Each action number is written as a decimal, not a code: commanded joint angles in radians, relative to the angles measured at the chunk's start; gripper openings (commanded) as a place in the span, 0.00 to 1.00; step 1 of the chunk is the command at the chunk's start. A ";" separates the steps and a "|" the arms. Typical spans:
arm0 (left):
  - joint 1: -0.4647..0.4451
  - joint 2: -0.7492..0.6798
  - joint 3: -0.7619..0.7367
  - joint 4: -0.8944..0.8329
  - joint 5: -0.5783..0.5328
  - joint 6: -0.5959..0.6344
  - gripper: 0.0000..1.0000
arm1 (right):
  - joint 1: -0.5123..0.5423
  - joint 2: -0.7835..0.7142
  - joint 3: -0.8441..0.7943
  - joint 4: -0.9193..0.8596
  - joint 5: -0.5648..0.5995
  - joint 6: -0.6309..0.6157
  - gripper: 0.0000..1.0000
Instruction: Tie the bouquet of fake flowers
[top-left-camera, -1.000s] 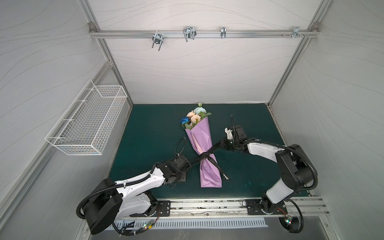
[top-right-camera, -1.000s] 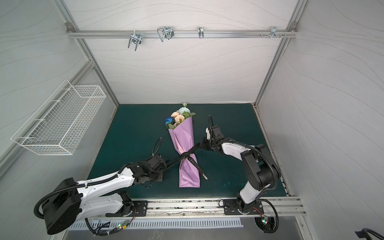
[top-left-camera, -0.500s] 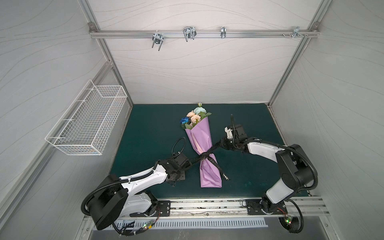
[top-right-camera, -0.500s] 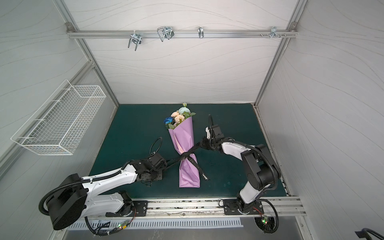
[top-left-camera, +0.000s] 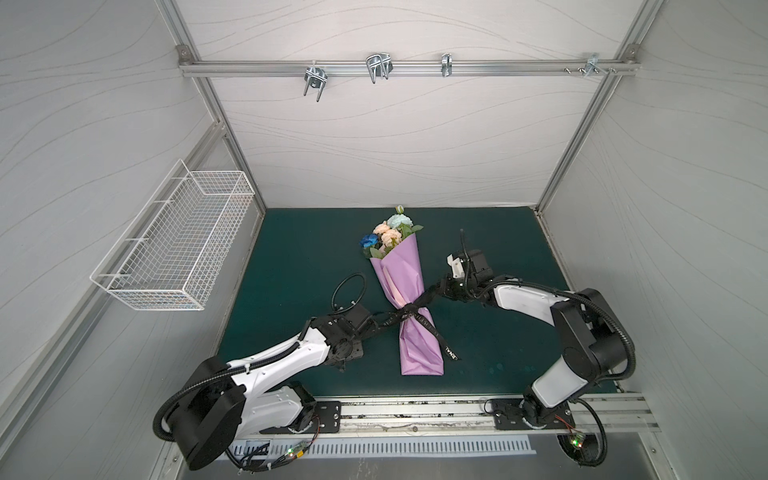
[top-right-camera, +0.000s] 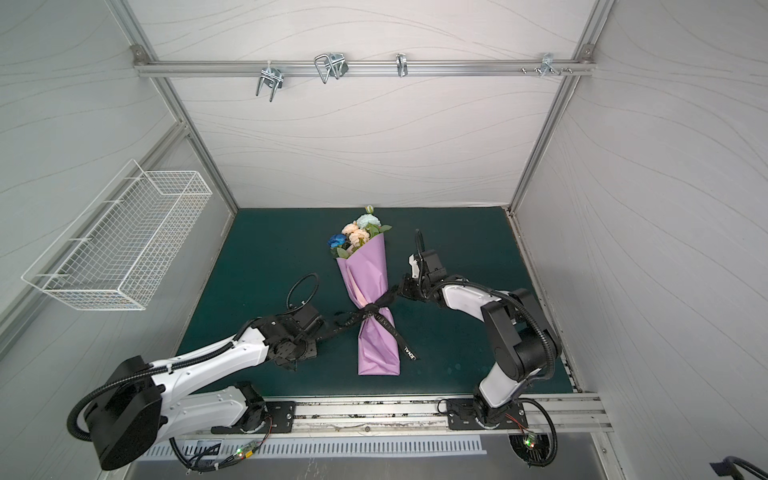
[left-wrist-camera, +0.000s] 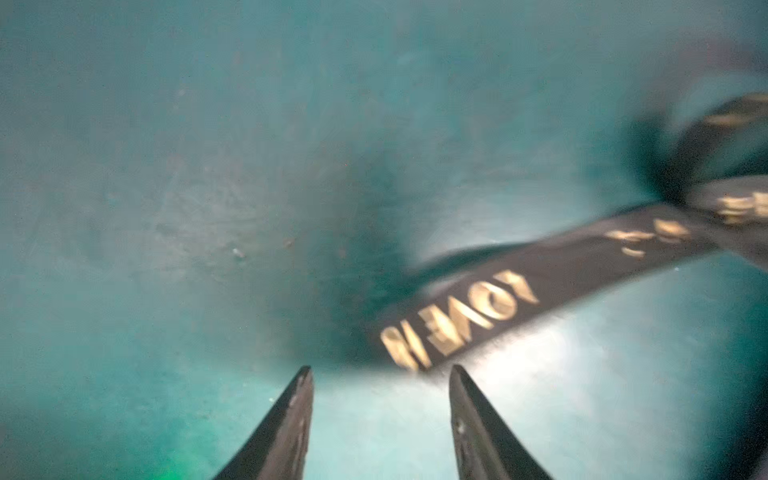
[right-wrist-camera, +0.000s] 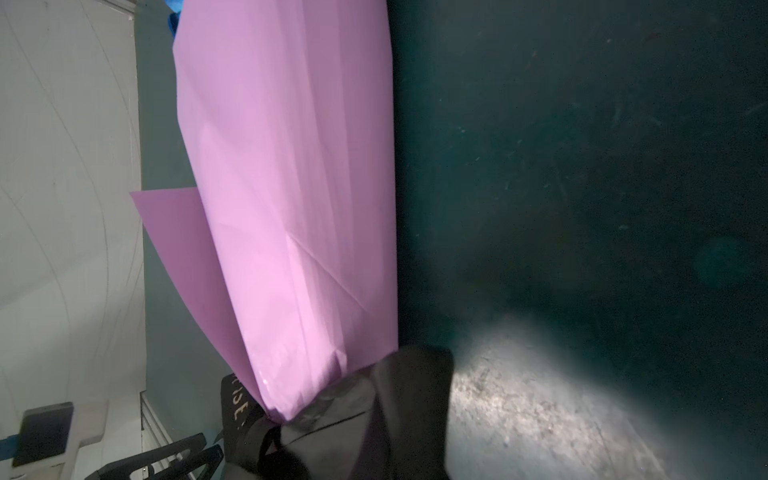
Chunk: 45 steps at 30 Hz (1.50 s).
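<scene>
The bouquet of fake flowers (top-left-camera: 390, 233) lies near the middle of the dark green mat (top-left-camera: 299, 257), as both top views show. Its peach, pale blue and deep blue heads point toward the back wall. The stems are hidden inside a cone of lilac paper (top-left-camera: 405, 282), whose narrow end points toward the front rail.

A black ribbon (top-left-camera: 409, 309) with gold lettering is tied around the waist of the paper. One tail of it lies slanted over the lower part of the paper.

The left gripper (left-wrist-camera: 380, 372) stands open low over the mat, on the left of the bouquet. In the left wrist view its two dark fingertips (left-wrist-camera: 301, 386) are clearly apart and nothing is between them. A loose end of the ribbon lies on the mat just ahead of them. This view is blurred.

The right gripper (top-left-camera: 442, 291) is on the right side of the bouquet, close to the paper. Its jaws are closed on the other end of the ribbon, which runs straight from the knot to it.

A white wire basket (top-left-camera: 174, 245) hangs on the left wall, well apart from all this.
</scene>
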<state>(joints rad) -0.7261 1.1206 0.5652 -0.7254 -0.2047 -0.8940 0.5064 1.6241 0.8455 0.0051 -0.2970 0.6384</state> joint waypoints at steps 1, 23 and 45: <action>0.005 -0.071 0.085 0.015 -0.012 0.088 0.59 | 0.020 0.007 0.023 -0.004 -0.014 -0.002 0.00; -0.141 0.280 0.322 0.480 0.134 0.541 0.47 | 0.048 0.003 0.017 -0.002 -0.022 0.016 0.00; -0.091 0.322 0.291 0.444 0.112 0.460 0.00 | 0.020 -0.021 0.007 -0.033 -0.014 0.003 0.00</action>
<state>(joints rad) -0.8478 1.4803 0.8558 -0.2955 -0.0883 -0.4080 0.5411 1.6241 0.8463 0.0032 -0.3126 0.6460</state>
